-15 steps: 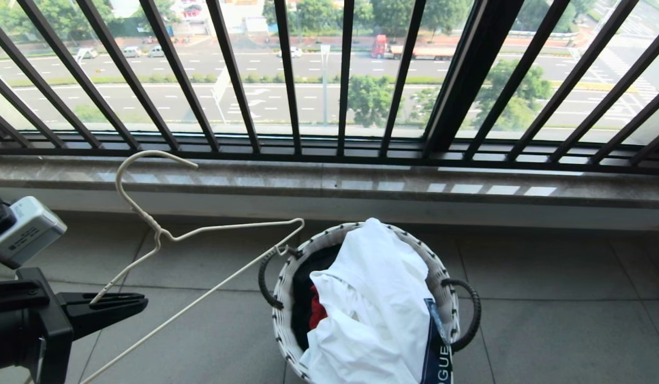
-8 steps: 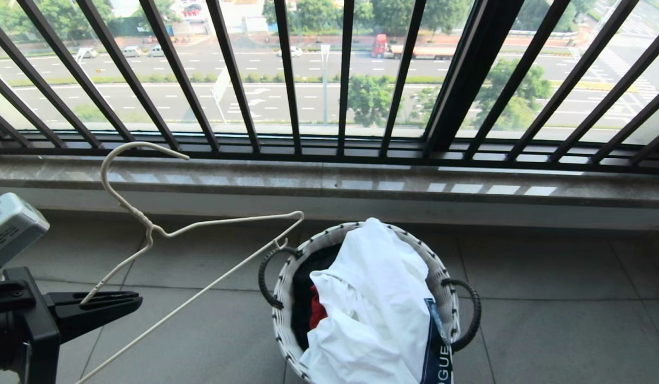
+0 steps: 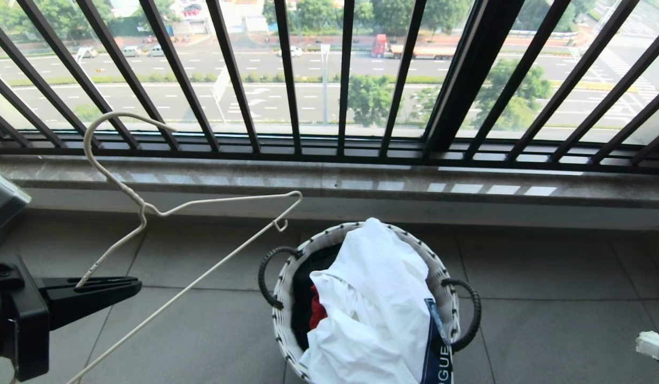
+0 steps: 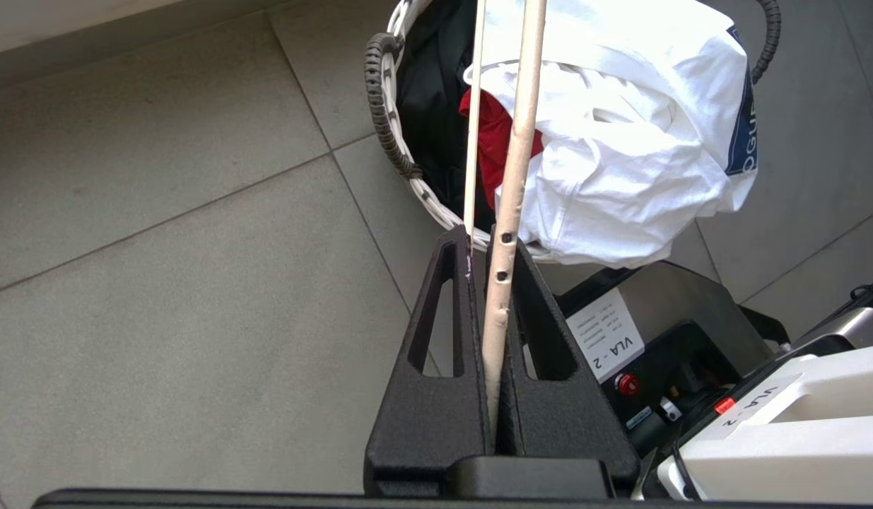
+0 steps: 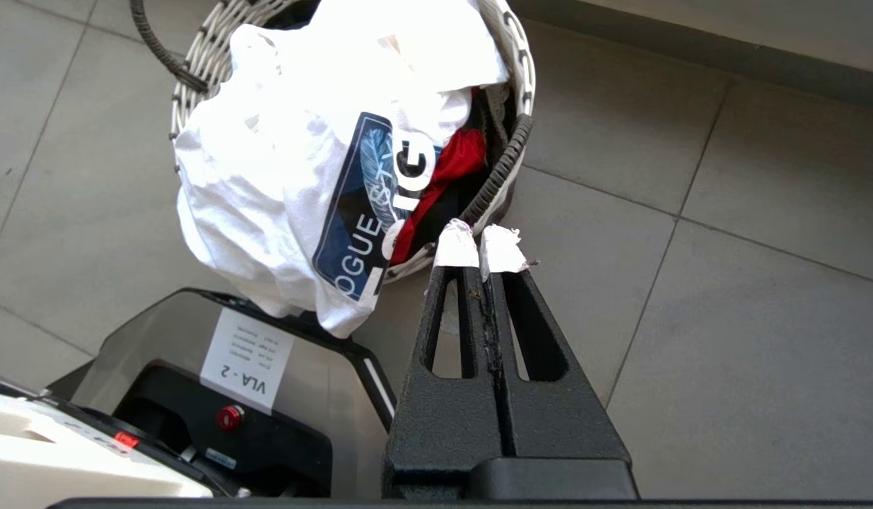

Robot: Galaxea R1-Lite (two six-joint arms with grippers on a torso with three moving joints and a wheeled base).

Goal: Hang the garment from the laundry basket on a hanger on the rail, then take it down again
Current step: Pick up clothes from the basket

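The garment (image 3: pixel 372 304), a white T-shirt with a dark blue lettered logo, lies heaped in the laundry basket (image 3: pixel 284 298) on the tiled floor. It also shows in the wrist views, as garment (image 4: pixel 620 141) and garment (image 5: pixel 288 162). My left gripper (image 3: pixel 132 288) is at the left, shut on one arm of the pale wire hanger (image 3: pixel 143 209). The hanger (image 4: pixel 514 184) runs out between the gripper's (image 4: pixel 482 240) black fingers, hook up towards the window. My right gripper (image 5: pixel 478 247) is shut and empty beside the basket (image 5: pixel 196 63); its taped tip (image 3: pixel 652 345) shows at the lower right. The rail is out of view.
A black barred window railing (image 3: pixel 340 80) and a stone sill (image 3: pixel 329 184) stand behind the basket. A red cloth (image 3: pixel 317 312) and a dark cloth lie under the T-shirt. My own base (image 5: pixel 196 396) sits just in front of the basket, near both grippers.
The left gripper has lifted the hanger up and to the left, and its far end now hangs above the basket handle. The right gripper's taped tip has come into view at the lower right.
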